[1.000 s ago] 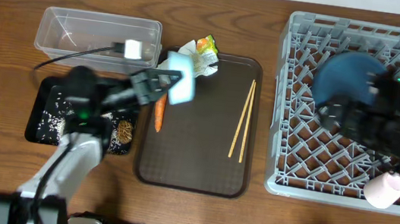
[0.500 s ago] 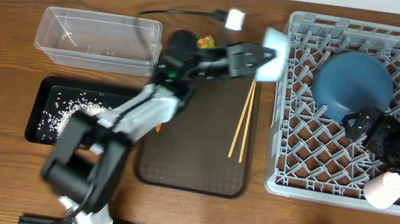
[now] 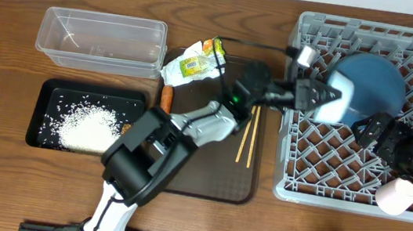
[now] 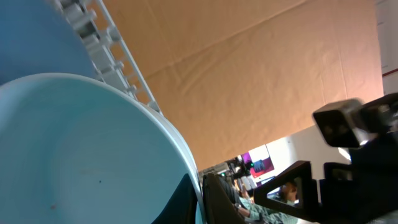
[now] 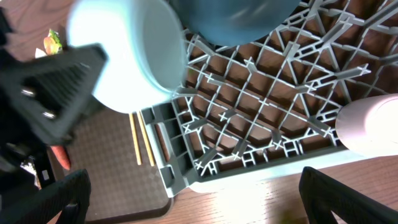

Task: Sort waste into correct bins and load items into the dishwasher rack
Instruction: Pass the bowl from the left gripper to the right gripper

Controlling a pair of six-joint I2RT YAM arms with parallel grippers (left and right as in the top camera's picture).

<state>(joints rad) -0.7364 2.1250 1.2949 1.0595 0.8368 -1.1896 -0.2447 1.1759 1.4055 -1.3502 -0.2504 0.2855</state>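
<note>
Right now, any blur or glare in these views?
Overhead: evenly lit and sharp, no glare. Left wrist: the light blue cup fills much of the frame and looks soft, too near to focus. Right wrist: the cup and the dark blue bowl look blurred, the rack is crisp, and the pink cup looks nearly washed out.

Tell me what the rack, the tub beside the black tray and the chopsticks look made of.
Dishwasher rack: grey moulded plastic, matte, going by the thin lattice ribs and pegs.
Clear tub: transparent plastic, slightly glossy; the table grain shows through it.
Chopsticks: probably wood or bamboo; pale tan with no shine.
</note>
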